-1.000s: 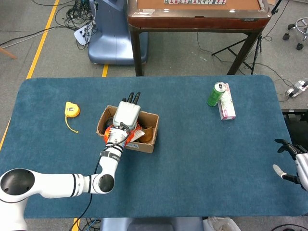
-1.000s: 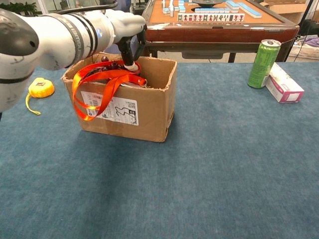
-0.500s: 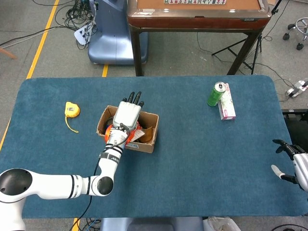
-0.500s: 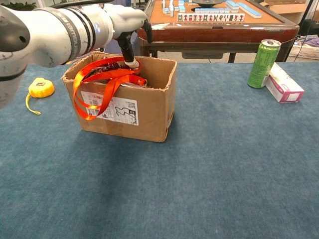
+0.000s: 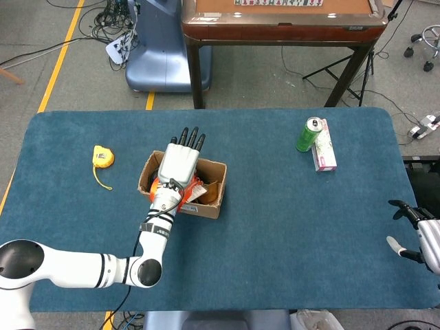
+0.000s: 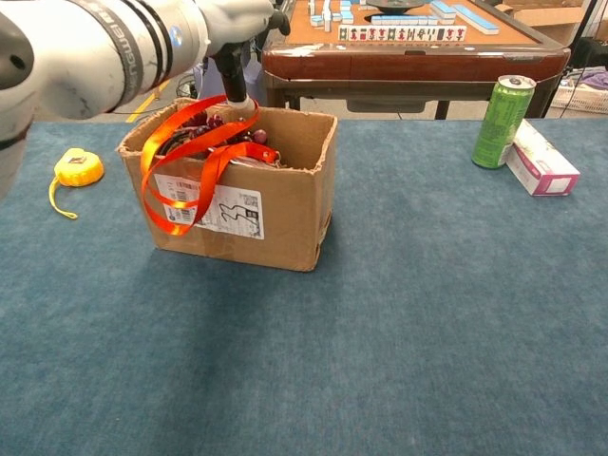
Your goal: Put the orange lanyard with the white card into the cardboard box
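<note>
The cardboard box (image 5: pixel 214 199) (image 6: pixel 285 204) stands left of the table's middle. The orange lanyard (image 6: pixel 185 157) lies partly inside it, and a long loop hangs down the box's front left outside. The strap's top (image 6: pixel 223 106) is hooked around the downward-pointing thumb of my left hand (image 5: pixel 179 161) (image 6: pixel 228 38). That hand hovers over the box with its other fingers stretched out straight. Something white, probably the card (image 5: pixel 195 195), lies inside the box beside orange strap. My right hand (image 5: pixel 414 236) shows at the lower right table edge, fingers apart and holding nothing.
A yellow tape measure (image 5: pixel 102 157) (image 6: pixel 74 168) lies left of the box. A green can (image 5: pixel 309 135) (image 6: pixel 501 109) and a pink-and-white carton (image 5: pixel 324 146) (image 6: pixel 540 158) stand at the far right. A mahjong table (image 5: pixel 282 20) stands beyond the table's far edge.
My left hand has risen above the box, and the strap's top has come up with its thumb. The right hand has barely shifted.
</note>
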{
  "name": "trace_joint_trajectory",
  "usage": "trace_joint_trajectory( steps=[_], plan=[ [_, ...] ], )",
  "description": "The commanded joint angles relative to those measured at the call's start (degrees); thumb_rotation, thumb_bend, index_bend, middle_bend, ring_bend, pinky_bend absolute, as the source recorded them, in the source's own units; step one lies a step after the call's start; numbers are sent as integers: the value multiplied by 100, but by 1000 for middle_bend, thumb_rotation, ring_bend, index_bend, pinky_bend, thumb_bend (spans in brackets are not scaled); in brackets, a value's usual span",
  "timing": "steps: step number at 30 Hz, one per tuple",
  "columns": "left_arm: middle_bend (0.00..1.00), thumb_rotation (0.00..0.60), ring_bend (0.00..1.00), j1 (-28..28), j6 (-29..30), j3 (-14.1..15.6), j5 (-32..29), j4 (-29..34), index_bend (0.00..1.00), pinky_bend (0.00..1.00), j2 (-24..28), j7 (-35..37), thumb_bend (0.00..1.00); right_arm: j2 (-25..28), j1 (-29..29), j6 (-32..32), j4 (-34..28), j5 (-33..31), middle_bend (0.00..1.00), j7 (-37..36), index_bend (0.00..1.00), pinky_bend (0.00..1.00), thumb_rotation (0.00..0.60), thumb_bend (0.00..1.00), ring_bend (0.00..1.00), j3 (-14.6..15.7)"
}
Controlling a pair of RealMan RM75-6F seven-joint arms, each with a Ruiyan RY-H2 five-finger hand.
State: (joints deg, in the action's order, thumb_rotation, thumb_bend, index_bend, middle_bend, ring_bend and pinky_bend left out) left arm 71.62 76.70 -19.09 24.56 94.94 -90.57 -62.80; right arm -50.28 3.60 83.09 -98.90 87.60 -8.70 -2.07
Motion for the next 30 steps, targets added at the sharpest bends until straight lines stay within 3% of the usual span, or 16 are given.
trace_joint_trajectory(
  steps=[1, 13, 21, 30],
  plan=[
    [30, 600, 29, 14, 14, -17, 49, -48, 68, 239, -54, 24, 246, 0, -4, 9, -1, 8, 424, -2, 237, 663, 600, 243, 348, 3],
    [75, 600, 76, 89, 32, -113, 546, -742, 90, 288, -589, 321, 246, 41, -11, 24, 7, -2, 424, -97, 237, 663, 600, 242, 349, -7],
    [75, 600, 76, 114, -55, -7, -147, -960, 88, 288, -605, -528, 230, 33, -21, 38, 21, 10, 424, -121, 237, 663, 600, 242, 349, 1],
    [75, 600, 76, 192, 429, -187, -953, -345, 86, 288, -311, -1463, 218, 12, 1, -5, 2, 22, 424, -45, 237, 663, 600, 242, 348, 13]
  ],
)
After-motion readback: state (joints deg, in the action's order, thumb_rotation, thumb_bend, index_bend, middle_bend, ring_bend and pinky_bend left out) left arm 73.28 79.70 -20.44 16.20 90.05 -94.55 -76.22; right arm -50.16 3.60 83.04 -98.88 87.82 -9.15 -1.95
